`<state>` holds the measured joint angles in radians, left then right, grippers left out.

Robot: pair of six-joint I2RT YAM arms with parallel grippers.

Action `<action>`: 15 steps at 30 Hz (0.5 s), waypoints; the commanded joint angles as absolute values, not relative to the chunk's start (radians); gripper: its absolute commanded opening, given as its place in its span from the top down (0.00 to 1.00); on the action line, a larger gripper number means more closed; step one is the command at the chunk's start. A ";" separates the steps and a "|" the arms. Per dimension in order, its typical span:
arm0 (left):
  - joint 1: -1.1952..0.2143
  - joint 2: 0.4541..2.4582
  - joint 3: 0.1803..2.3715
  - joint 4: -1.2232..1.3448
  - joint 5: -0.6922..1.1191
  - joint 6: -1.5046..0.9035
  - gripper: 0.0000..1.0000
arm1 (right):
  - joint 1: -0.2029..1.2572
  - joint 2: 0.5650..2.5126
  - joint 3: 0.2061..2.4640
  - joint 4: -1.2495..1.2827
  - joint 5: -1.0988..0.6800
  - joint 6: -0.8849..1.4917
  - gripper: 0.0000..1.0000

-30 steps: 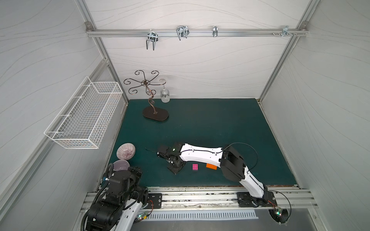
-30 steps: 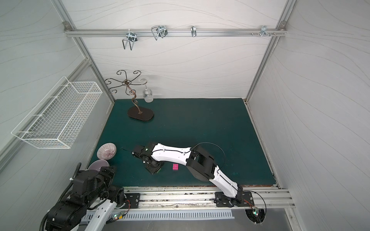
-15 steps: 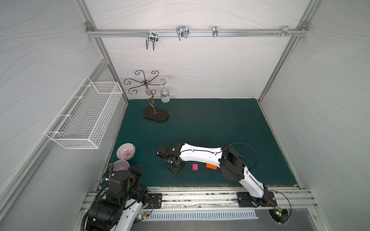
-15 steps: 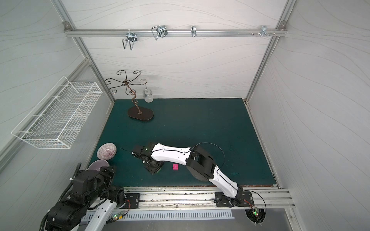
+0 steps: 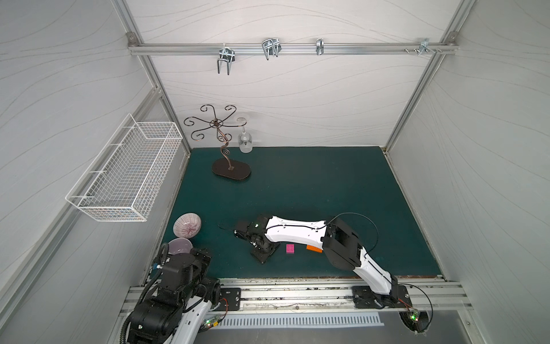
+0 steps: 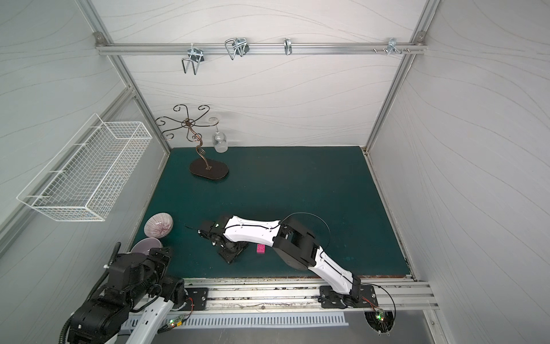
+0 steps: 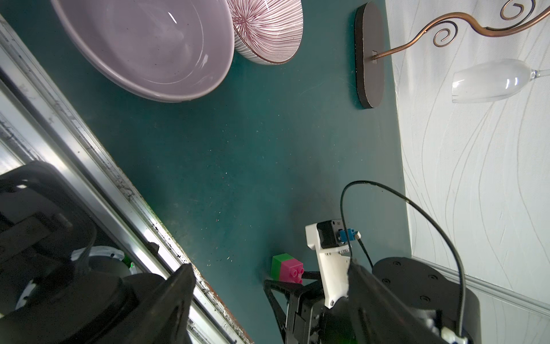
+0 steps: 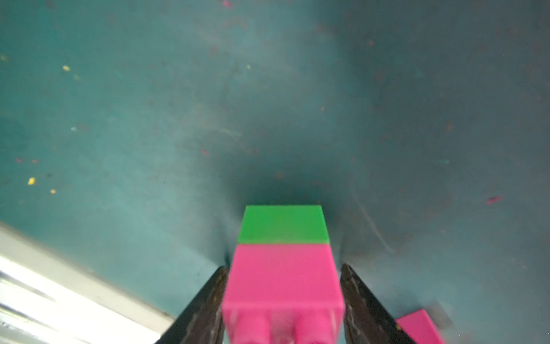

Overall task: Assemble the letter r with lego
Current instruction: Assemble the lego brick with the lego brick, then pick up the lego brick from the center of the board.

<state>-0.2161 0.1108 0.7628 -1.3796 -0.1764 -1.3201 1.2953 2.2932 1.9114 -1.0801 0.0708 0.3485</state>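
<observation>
Your right gripper (image 8: 282, 266) flanked the magenta brick (image 8: 282, 283) stacked on the green brick (image 8: 282, 225); whether it gripped, you couldn't tell. Both stood near the table's (image 5: 297, 184) front edge, a loose magenta brick (image 5: 290, 248) and orange brick (image 5: 314, 248) nearby. Your left gripper (image 7: 270, 265) gaped empty.

Right arm (image 5: 294, 233) stretched low, right claw (image 8: 282, 268) downward; left claw (image 7: 269, 265) spread wide.

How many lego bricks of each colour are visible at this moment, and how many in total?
Green: 1, the green brick
Magenta: 2, the stacked magenta brick on the green one and the loose magenta brick
Orange: 1, the orange brick
Yellow: 0 in view
Total: 4
</observation>
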 commanded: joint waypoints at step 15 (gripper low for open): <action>-0.213 0.130 0.657 -1.405 -0.098 -1.277 0.16 | 1.043 1.874 1.710 -1.154 0.091 0.533 0.27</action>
<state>-0.2161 0.1123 0.7219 -1.3182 -0.1619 -1.3003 1.0779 1.8999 1.7874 -1.1069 0.0757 0.4538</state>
